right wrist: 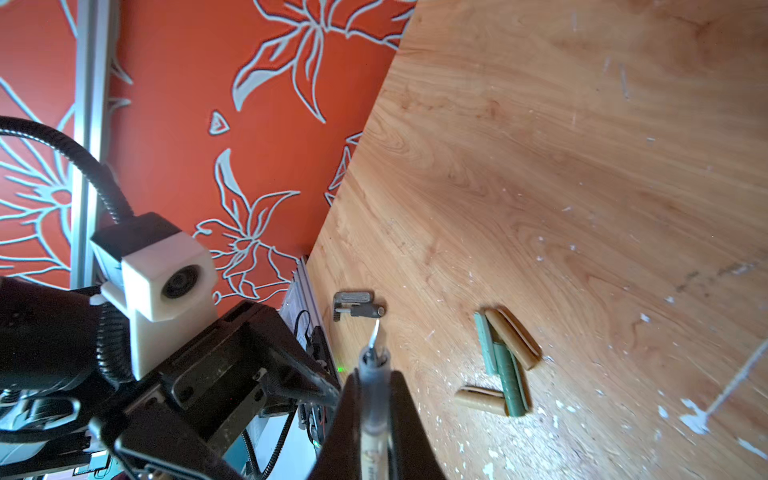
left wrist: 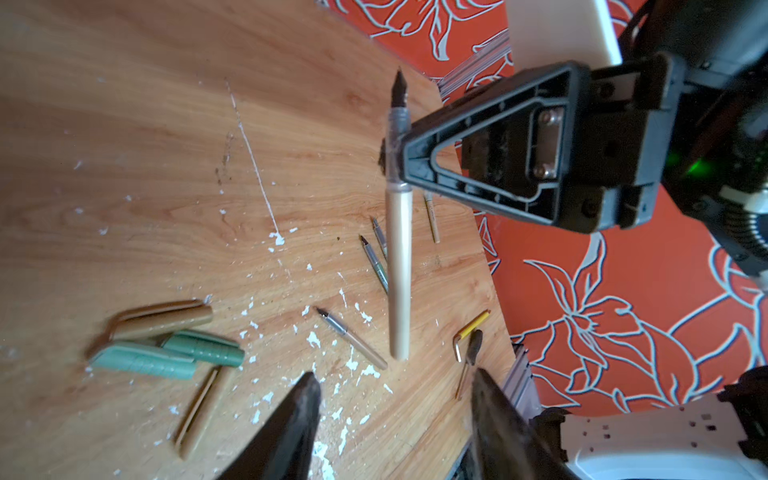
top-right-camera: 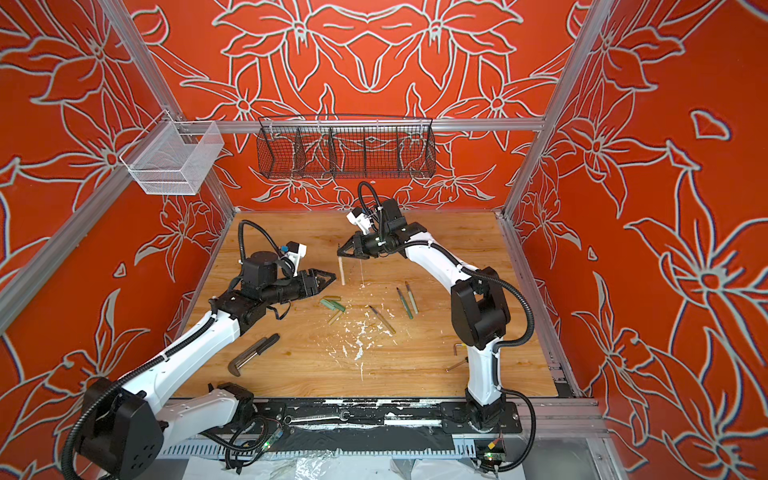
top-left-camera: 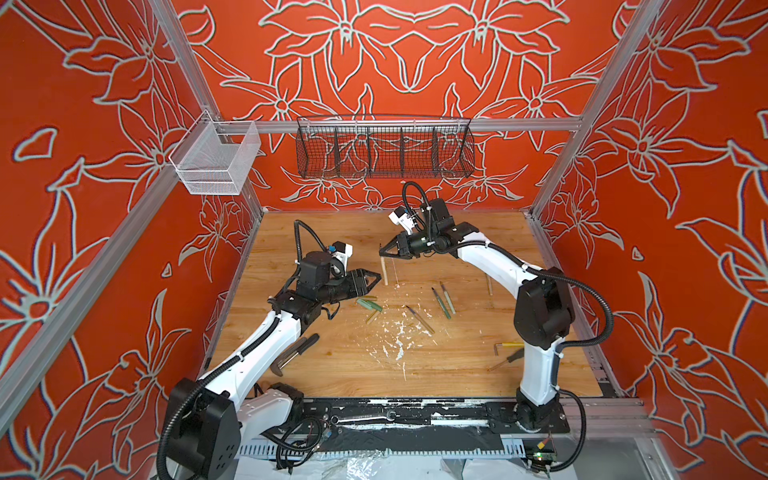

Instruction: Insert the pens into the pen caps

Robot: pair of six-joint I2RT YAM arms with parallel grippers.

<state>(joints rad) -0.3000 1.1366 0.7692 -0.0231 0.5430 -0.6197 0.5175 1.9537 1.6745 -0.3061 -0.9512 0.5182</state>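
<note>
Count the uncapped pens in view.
5. One tan-barrelled pen clamped in the right tool; two greenish pens side by side mid-table; one tan pen nearer the front; one pale pen beside the right arm. Arms may hide more.

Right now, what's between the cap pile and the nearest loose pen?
Only bare table with white flecks separates the pen caps from that pen; both top views show it.

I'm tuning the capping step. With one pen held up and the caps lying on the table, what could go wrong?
1. The right gripper clamps the tan pen just behind its nib, so a cap may hit the gripper before seating, and the long free barrel could pivot.
2. The caps lie bunched and touching; the open left gripper may knock neighbours when it takes one.
</note>
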